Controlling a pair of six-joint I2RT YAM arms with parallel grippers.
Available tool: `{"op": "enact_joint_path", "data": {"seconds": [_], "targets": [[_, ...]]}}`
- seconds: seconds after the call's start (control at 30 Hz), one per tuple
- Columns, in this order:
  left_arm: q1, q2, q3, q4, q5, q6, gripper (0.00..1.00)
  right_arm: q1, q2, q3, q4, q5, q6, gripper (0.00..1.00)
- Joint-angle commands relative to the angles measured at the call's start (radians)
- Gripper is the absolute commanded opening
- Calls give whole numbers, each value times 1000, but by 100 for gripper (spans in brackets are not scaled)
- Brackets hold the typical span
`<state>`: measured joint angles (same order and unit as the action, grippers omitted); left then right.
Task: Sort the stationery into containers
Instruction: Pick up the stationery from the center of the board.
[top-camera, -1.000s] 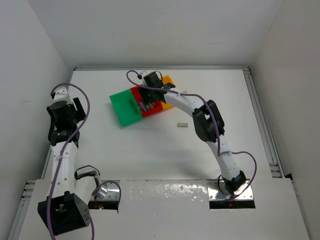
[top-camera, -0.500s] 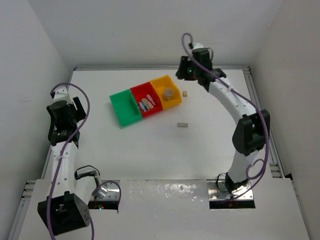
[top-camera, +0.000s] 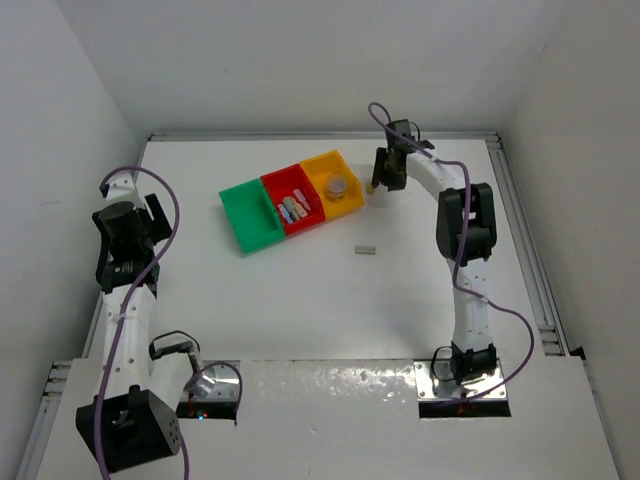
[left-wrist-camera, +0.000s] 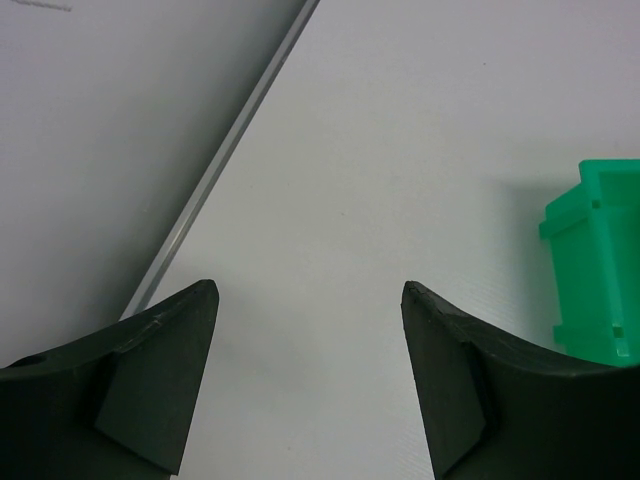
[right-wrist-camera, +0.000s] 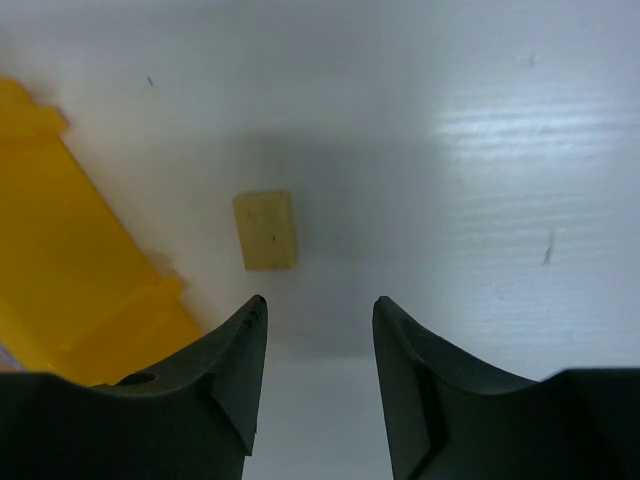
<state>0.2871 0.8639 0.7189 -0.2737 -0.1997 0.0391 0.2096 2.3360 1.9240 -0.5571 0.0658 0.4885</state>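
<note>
White tabletop: we see a tan block just right of the yellow bin. Right fingers apart, empty, beside that bin; left fingers apart, empty, well left of it.

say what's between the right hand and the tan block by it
Only bare table between right hand and tan block; the right wrist view shows it.

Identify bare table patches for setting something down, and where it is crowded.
Free: the wide stretch of table nearer the arms than the green bin, left of the loose tan block; also the strip between the left gripper and that bin. Crowded: beside the orange-yellow bin, where the right gripper hovers by a second tan block.
</note>
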Motion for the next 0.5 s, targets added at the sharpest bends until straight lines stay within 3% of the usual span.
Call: {"op": "enact_joint_path", "data": {"seconds": [0.0,0.23,0.47], "targets": [[-9,-13,5,28,-6,-12,72,19,-44,-20,46,-17,-27,46],[-9,-8,7,36,-4,-15,72,33,63,52,13,-34,-19,45],[-8,-8,2,34,-17,-15,72,70,138,125,-20,43,-44,44]]}}
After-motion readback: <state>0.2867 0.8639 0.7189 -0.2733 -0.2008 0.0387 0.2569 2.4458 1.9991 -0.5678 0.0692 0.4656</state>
